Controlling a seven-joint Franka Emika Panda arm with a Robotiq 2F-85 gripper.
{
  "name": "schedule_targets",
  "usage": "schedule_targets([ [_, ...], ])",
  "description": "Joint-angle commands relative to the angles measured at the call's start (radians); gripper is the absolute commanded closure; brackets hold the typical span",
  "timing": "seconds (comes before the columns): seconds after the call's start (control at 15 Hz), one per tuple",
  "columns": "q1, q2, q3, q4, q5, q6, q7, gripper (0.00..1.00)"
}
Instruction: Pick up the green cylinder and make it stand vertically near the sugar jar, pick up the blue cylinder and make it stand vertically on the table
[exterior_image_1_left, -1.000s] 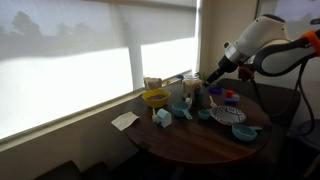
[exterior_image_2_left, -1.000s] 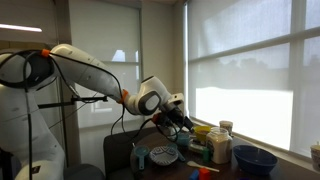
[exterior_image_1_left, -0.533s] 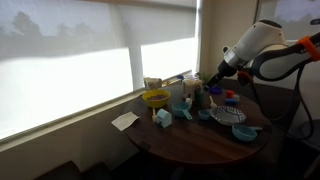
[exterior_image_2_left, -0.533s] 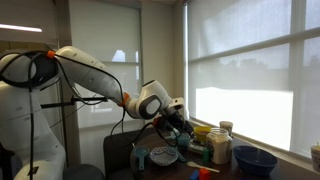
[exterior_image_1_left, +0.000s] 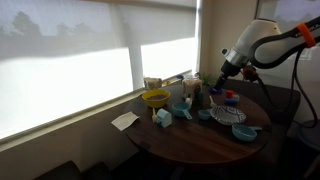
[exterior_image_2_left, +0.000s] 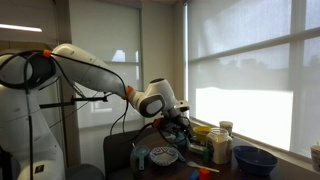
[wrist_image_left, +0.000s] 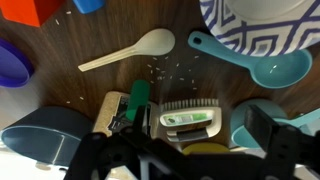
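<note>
- green cylinder: standing on the table. It sits tight against a cream jar on one side and just beside a scrub brush with a green label on the other. Already upright. Small, but visible in the second exterior view.
- the jar is probably the sugar jar, given the loose grains scattered on the wood next to it. Label unreadable, so can't confirm.
- gripper: jaws spread fully, nothing between them. It hangs over the cluster, clear of the cylinder.
- change over the last second: the arm's upper links have barely moved, and the wrist has re-angled. The gripper tip has moved down and sideways and the jaws are the same.
- my read: re-posing to line up on the green cylinder, descent begun. Green pick is the step in hand; blue half untouched.
- around: white spoon, teal scoop and patterned bowl lie beyond the cylinder.
- risk: tight spacing, so the descent could nudge the jar or scrub brush.
</note>
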Motion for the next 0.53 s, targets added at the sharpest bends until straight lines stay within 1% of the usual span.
schedule_targets([
  [0.0, -0.034, 0.010, -0.005, 0.095, 0.107, -0.225, -0.244, 0.00],
  [0.07, -0.052, 0.018, -0.001, 0.116, 0.110, -0.276, -0.290, 0.00],
  [0.27, -0.106, 0.048, 0.014, 0.162, 0.068, -0.403, -0.382, 0.00],
  [0.47, -0.152, 0.078, 0.038, 0.182, 0.029, -0.455, -0.434, 0.00],
])
